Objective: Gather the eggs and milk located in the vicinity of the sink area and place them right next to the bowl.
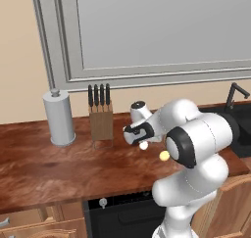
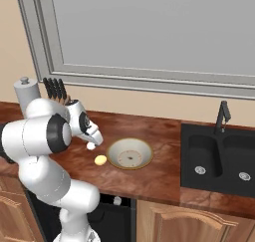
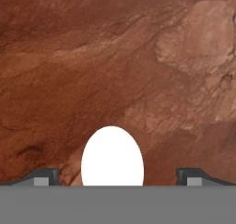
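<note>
My gripper (image 3: 117,174) points down at the wooden counter and is open. A white egg (image 3: 112,156) lies between its fingertips (image 3: 44,176), with a clear gap on each side. From the base the same white egg (image 2: 90,146) (image 1: 143,145) shows just under the hand (image 2: 93,136). A yellowish tan egg (image 2: 100,160) (image 1: 164,155) rests on the counter close by, just left of the cream-beige bowl (image 2: 113,147). The black sink (image 2: 219,156) lies further right along the counter. The milk is out of view.
A knife block (image 1: 101,118) and a grey cylindrical canister (image 1: 59,117) stand at the back of the counter, left of the hand. A dark faucet (image 2: 221,115) rises behind the sink. Bare wood (image 1: 44,168) stretches left toward the counter's front edge.
</note>
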